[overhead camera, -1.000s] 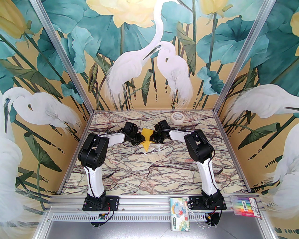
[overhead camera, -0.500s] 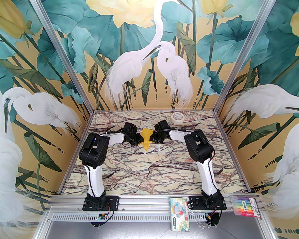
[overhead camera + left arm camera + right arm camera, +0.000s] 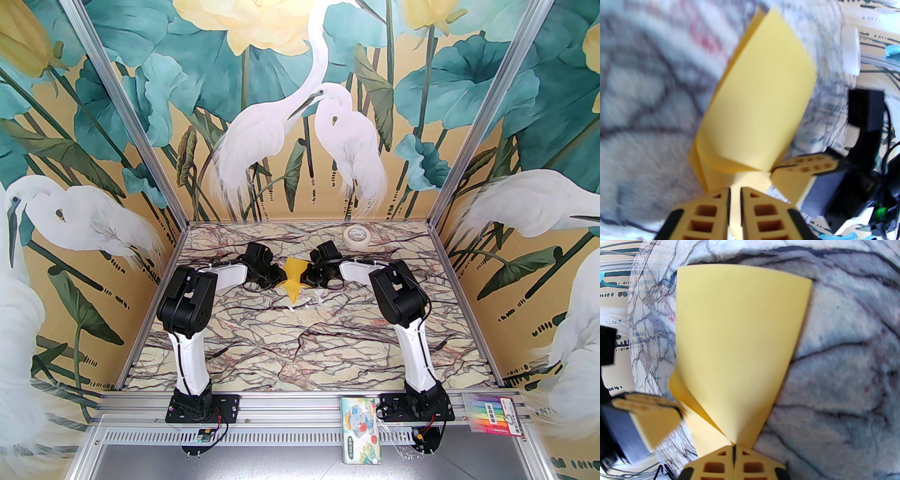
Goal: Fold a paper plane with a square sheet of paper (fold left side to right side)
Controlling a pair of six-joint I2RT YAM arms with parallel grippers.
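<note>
1. Nearest to us, on the metal rail beside the arm bases, lie a small pack with a cartoon print [image 3: 361, 429] and a pack of coloured markers [image 3: 492, 412]. Both are well apart from the work, so we judge that they play no part now.
2. Further in, the marbled table [image 3: 281, 347] carries some small white marks [image 3: 311, 300], just beside the near tip of the paper.
3. The yellow sheet of paper [image 3: 294, 279] is past the middle of the table, between the two grippers. It is bent over on itself: the wrist views show two layers joined by a soft round bend, not a pressed crease.
4. The left gripper [image 3: 735, 191] has its fingers almost together, and the paper shows beneath the thin gap, so it does not pinch the sheet. This view is blurred. We think it has let go of this side and is drawing back to the left.
5. The right gripper [image 3: 734, 447] has its fingers pressed fully together on a corner of the sheet, where the layers meet. We judge that it anchors the paper so that the layers do not slide.
6. Farthest, a cream tape roll [image 3: 356, 236] sits near the back wall, apart from everything.
</note>
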